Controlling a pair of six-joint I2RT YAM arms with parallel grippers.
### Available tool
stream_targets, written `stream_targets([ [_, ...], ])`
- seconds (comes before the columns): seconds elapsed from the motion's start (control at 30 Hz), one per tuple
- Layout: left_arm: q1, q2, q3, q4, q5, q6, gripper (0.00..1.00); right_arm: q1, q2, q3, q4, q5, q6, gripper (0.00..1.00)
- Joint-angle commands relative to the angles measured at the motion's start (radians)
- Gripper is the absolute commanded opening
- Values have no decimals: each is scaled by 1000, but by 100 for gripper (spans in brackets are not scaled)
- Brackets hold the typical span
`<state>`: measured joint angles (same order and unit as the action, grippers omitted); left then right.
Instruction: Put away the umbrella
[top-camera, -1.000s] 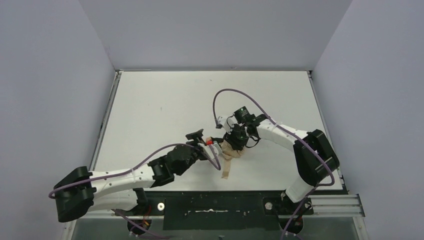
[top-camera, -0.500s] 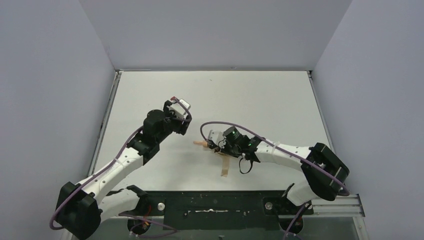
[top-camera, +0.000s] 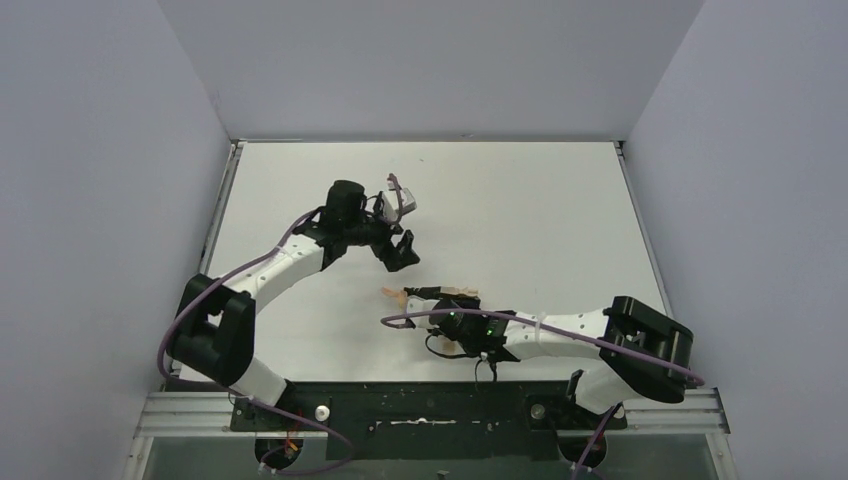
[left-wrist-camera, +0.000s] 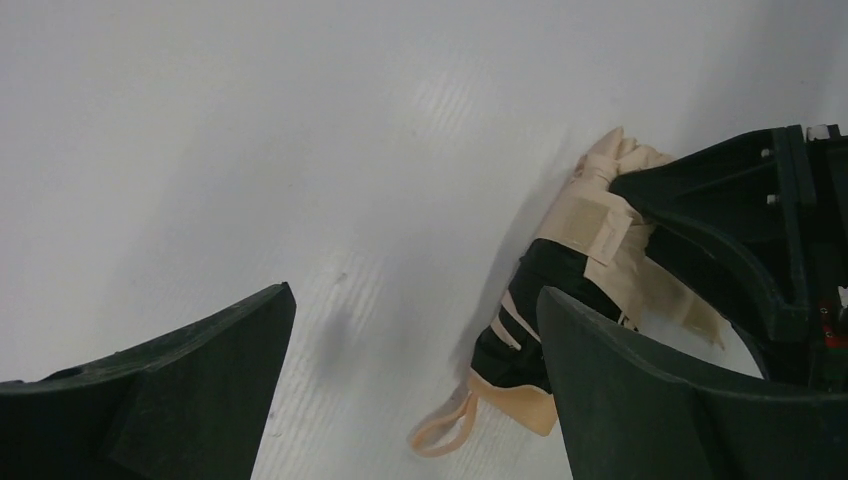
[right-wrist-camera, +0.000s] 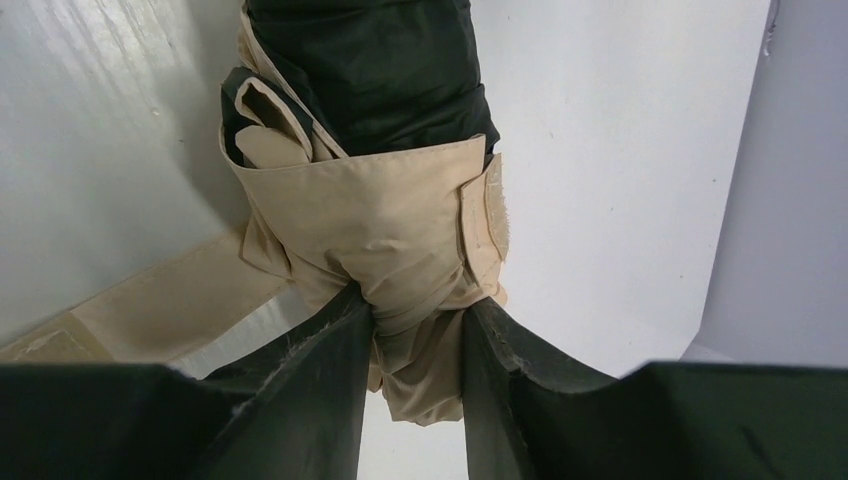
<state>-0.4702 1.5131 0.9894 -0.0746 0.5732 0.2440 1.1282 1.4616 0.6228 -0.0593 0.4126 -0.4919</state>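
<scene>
The umbrella (top-camera: 447, 293) lies folded on the white table near the middle front, tan fabric over a dark inner part, with its small tan handle (top-camera: 390, 293) pointing left. My right gripper (top-camera: 452, 312) is shut on the bunched tan fabric at one end (right-wrist-camera: 415, 300). The wrap strap (right-wrist-camera: 150, 310) trails loose on the table. My left gripper (top-camera: 400, 248) hovers just behind and left of the umbrella, open, with nothing between its fingers (left-wrist-camera: 415, 295). Its view shows the umbrella (left-wrist-camera: 590, 230), the handle (left-wrist-camera: 515, 400) with a thin wrist loop (left-wrist-camera: 445, 432), and the right gripper's black body (left-wrist-camera: 760, 230).
The white table (top-camera: 520, 210) is walled in by grey panels at the back and both sides. A black rail (top-camera: 430, 410) with the arm bases runs along the near edge. A purple cable (top-camera: 410, 318) loops off the right arm beside the umbrella.
The left arm has let go near the umbrella, swung away left and come back behind it with jaws wider. The right gripper has turned nearly in place, still holding the umbrella.
</scene>
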Motion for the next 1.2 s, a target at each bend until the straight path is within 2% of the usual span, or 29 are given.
stream_targets([
  [0.0, -16, 91, 96, -119, 229, 42, 91, 39, 40, -62, -54, 1, 36, 11],
  [0.2, -103, 185, 148, -246, 241, 144, 92, 47, 41, -70, -36, 11, 46, 10],
  [0.57, -170, 331, 187, -321, 246, 206, 91, 58, 47, -75, -40, 13, 59, 10],
  [0.93, -193, 386, 175, -345, 170, 272, 62, 60, 42, -75, -36, 15, 62, 10],
  [1.17, -208, 412, 196, -342, 96, 268, 36, 60, 31, -75, -32, 17, 68, 11],
])
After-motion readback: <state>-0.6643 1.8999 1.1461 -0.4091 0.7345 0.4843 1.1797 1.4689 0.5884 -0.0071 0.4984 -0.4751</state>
